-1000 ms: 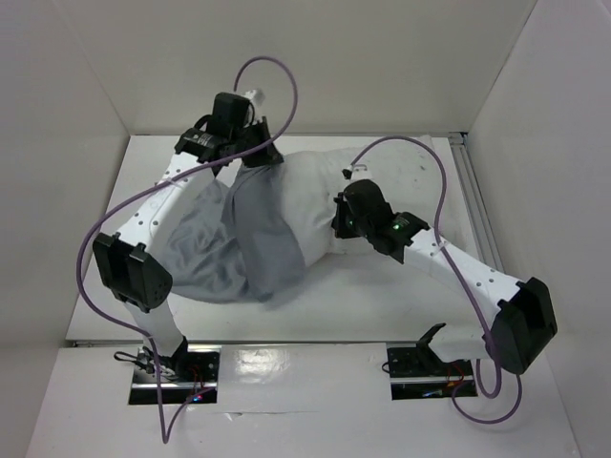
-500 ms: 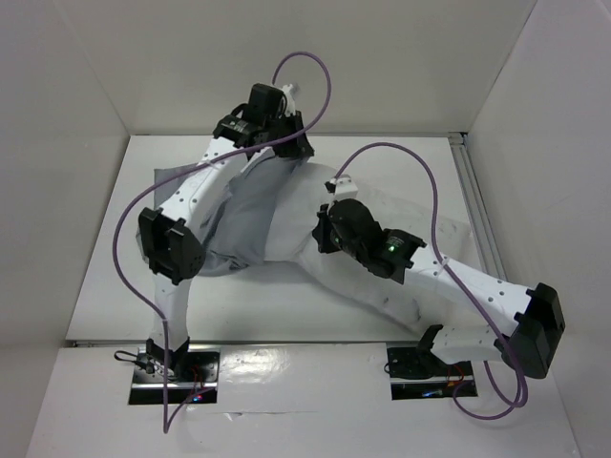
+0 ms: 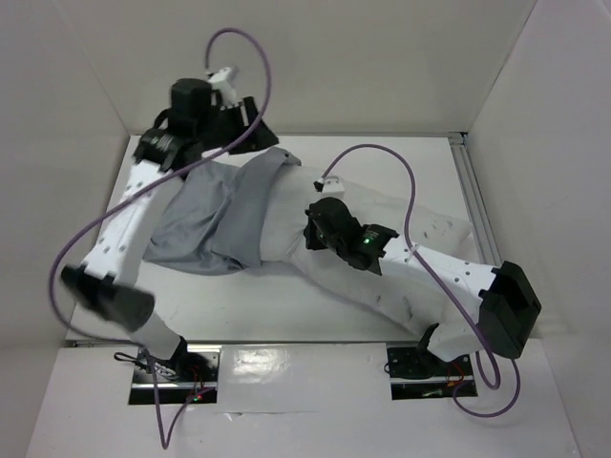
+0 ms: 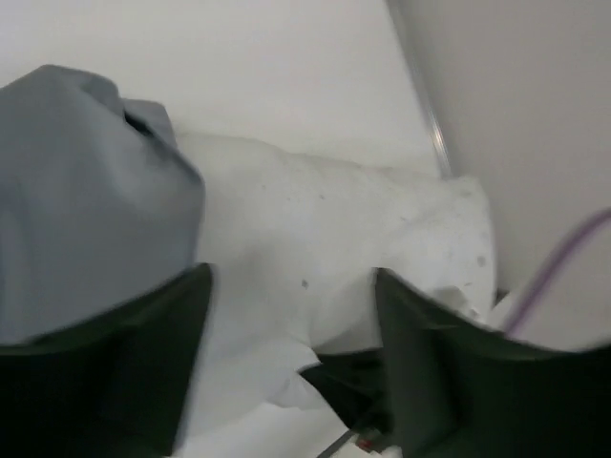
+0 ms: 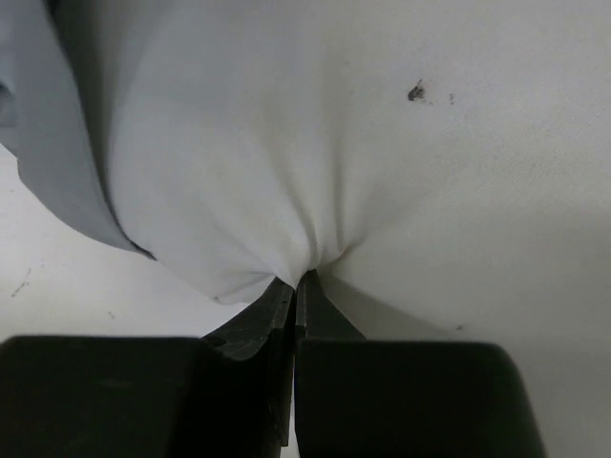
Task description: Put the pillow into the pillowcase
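The pillow [image 3: 286, 229] lies across the middle of the bench [image 3: 286, 307]. Its left end meets the grey pillowcase [image 3: 205, 215], which is heaped at centre left. The right tool [image 5: 296, 281] is pinched tight on a small fold of the pillow's white cover. The left tool [image 4: 291, 286] stands wide with nothing in it, up in the upper left above the cloth.

The job now looks to be getting the pillow's end into the sack. The left tool would do best to take only the upper layer at the opening and lift it. The right tool could then slide the pillow in low and level.

- The opening itself cannot be made out among the wrinkles.
- Whether any of the pillow is already inside is unclear.
- The right arm covers the pillow's middle.
- The left wrist view is blurred.
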You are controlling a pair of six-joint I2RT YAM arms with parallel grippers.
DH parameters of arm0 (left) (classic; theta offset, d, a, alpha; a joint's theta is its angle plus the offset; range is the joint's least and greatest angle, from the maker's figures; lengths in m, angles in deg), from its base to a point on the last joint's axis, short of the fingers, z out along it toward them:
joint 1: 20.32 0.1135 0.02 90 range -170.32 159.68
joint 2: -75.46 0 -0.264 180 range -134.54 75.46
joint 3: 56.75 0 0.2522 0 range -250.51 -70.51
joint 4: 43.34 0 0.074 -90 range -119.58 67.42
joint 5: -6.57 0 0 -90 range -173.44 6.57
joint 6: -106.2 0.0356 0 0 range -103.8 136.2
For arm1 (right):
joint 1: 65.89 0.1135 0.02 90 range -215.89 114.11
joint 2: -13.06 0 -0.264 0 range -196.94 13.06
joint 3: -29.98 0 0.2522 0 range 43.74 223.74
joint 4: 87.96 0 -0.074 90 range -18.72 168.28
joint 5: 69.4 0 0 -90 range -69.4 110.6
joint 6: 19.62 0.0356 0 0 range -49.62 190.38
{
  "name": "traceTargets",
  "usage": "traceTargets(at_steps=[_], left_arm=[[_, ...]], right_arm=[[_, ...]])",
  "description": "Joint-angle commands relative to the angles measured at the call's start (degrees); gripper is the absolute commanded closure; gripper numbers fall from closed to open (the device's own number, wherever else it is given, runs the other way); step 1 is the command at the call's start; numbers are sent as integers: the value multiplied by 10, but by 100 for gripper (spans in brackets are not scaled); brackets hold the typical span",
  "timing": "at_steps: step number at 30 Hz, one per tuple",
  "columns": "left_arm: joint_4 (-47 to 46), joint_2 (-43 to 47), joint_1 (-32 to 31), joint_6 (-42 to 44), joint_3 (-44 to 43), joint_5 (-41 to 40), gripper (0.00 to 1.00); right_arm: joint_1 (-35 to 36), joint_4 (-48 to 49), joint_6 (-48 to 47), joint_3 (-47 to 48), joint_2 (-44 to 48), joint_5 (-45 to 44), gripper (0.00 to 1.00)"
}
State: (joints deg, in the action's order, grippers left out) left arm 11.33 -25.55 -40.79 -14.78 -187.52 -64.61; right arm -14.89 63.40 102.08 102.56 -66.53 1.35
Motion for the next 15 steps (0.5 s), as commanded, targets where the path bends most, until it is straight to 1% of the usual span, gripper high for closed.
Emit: traceTargets(at_steps=[1,2,3,4,5,6,7,8,9,10,11,12,13,14,15], left_arm=[[-70,183,-2,14,177,-73,41],[-84,256,-7,5,228,-89,99],[-99,290,-7,-6,281,-101,100],[-133,322,-7,-24,385,-107,100],[-150,372,-12,-34,433,-100,100],[-166,391,-12,-44,474,-86,100],[-175,407,-12,-70,539,-66,100],[-186,420,-23,-86,567,-66,93],[-194,432,-31,-100,594,-66,73],[-201,453,-40,-122,646,-90,37],[-201,461,-58,-135,670,-105,25],[-221,469,-68,-143,694,-120,21],[-233,474,-76,-162,742,-135,19],[-249,474,-82,-169,766,-157,21],[-287,474,-90,-175,785,-167,25]], right_arm=[[-13,62,9,43,-6,-3,100],[-13,62,9,43,-6,8,100],[-13,62,9,43,-6,13,100],[-20,62,9,43,-6,18,100],[-25,62,9,43,-6,28,100],[-25,69,9,43,-11,35,100],[-31,69,9,50,-11,35,100],[-31,69,3,58,-16,41,100],[-31,69,3,58,-16,41,100],[-31,64,3,66,-16,46,100],[-31,63,3,73,-22,47,100],[-31,63,-2,74,-22,53,100],[-31,63,-2,80,-22,53,100],[-31,63,-2,88,-22,53,100],[-31,58,-8,88,-29,58,100]])
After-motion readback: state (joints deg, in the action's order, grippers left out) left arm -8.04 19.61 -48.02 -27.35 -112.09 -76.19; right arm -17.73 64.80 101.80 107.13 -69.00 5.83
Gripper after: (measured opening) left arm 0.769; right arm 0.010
